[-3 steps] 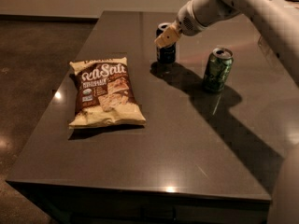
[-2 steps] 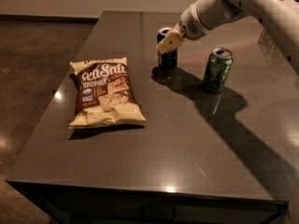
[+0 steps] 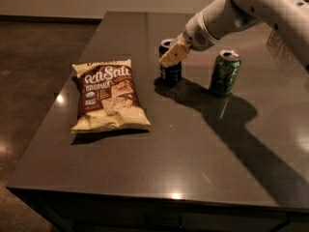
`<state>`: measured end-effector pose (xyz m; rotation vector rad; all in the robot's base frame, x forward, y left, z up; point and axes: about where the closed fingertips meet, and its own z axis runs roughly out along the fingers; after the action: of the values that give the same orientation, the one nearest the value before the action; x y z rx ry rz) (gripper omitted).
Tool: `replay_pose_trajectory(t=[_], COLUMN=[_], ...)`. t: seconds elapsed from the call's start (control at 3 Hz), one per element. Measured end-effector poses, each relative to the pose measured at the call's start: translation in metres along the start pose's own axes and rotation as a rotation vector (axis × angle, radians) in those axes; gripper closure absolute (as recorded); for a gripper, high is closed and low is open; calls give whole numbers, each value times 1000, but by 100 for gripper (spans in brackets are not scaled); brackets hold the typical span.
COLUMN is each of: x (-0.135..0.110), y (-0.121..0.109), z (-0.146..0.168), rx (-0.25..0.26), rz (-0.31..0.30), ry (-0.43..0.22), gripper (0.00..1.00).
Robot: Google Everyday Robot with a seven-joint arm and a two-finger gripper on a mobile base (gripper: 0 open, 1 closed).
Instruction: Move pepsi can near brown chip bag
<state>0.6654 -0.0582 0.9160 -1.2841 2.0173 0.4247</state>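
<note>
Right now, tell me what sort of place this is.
Probably an office break area or test kitchen: a dark countertop holds a brown chip bag, a pepsi can and a green can, with brown floor beside it. The gripper is at the pepsi can's top.

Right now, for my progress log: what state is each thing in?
pepsi can: upright on the table, apart from the bag.
brown chip bag: lying flat, front up.
green can: upright, right of the pepsi can, apart from it.
pincer: at the pepsi can's upper part.
</note>
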Motion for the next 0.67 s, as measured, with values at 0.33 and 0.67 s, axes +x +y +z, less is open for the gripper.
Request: replay_pose_trajectory(t=[0.33,0.67], x=[2,3], y=[17,33], z=[0,1], rx=[-27,-49], rz=[-11,-15], ry=[-3,-10], gripper=[59,36])
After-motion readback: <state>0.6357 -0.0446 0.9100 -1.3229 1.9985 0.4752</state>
